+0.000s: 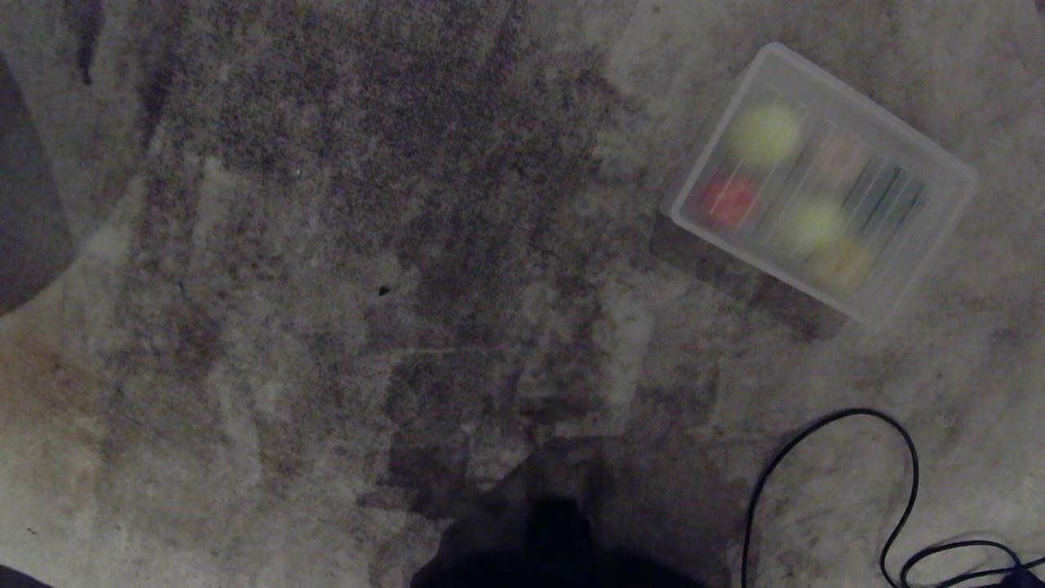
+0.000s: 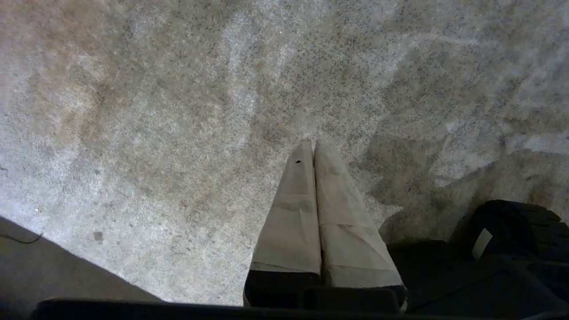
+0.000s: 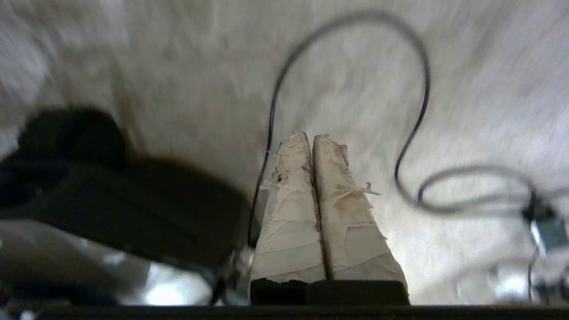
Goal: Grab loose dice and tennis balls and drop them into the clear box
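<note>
- The head view alone shows the clear box [image 1: 824,180]: it sits on the carpet [image 1: 326,245] at the upper right, turned at an angle, well apart from both arms.
- Inside the box, blurred through the plastic, lie two tennis balls [image 1: 763,135], a red die [image 1: 727,200] and further dice whose colours are hard to make out.
- A black cable [image 1: 906,482] loops over the carpet at the lower right of the head view; the right wrist view shows the same cable [image 3: 422,89] curling just beyond the fingertips.
- The right hand [image 3: 311,138] appears only in its own wrist view, its two taped fingers pressed together and holding nothing, above bare carpet.
- The left hand [image 2: 312,144] appears only in the left wrist view, fingers likewise together and empty, over speckled carpet.
- No brand, label or writing is readable in any view.
</note>
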Robot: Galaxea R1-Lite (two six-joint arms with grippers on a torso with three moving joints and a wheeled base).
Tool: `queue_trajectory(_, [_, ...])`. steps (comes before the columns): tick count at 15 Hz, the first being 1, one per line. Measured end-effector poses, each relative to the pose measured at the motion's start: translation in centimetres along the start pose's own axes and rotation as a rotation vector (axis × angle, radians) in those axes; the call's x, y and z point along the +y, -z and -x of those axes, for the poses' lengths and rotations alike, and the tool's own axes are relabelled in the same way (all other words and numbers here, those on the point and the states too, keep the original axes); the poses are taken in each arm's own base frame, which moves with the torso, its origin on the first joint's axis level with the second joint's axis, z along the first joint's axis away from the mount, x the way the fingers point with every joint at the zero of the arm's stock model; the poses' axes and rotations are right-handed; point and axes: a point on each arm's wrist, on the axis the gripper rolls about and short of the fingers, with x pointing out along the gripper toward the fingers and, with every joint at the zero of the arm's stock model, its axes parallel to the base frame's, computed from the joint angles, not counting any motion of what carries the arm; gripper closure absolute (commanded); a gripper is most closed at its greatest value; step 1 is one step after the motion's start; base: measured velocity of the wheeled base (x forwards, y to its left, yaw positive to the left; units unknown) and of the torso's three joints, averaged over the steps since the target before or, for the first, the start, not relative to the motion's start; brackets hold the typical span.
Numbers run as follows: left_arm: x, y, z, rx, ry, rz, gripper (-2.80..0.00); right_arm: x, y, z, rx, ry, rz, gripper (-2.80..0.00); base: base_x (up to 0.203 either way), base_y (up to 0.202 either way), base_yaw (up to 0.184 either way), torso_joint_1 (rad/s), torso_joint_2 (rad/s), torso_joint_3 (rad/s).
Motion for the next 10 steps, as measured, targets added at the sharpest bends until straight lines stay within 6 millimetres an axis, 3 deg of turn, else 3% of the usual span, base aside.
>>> queue_trajectory(10, [0.00,0.01,0.00,0.001,0.000,-0.002,0.00,0.00,0.41,0.40,-0.053,-0.001,0.000,0.00,0.000,0.000,0.000,0.000,0.00,0.000])
